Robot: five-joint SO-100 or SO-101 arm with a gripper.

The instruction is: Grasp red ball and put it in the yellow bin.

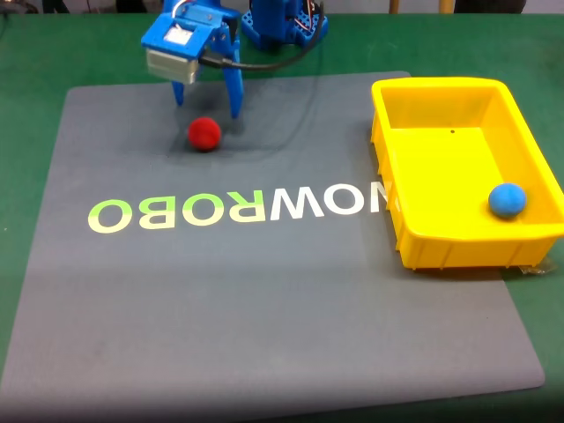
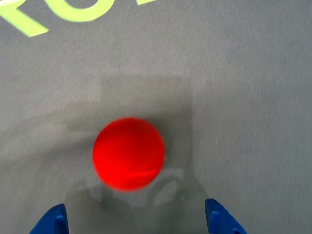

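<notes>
Blue arm [image 1: 189, 35] at top of fixed view, reaching forward from its base [image 1: 284, 22] at the top edge. Wrist pitched down, grey servo block [image 1: 172, 63] on its near face, black cable [image 1: 264, 63] looping from there back toward base. Gripper [image 1: 208, 106] pointing down, jaws spread wide. Left finger [image 1: 179, 92] in fixed view shorter-looking, right finger [image 1: 234, 95] longer, tips level near the surface; contact with surface cannot be told. In wrist view, gripper [image 2: 136, 219] enters from the bottom edge: two blue fingertips [image 2: 52, 222] at lower left and lower right, well apart, nothing gripped between them.
</notes>
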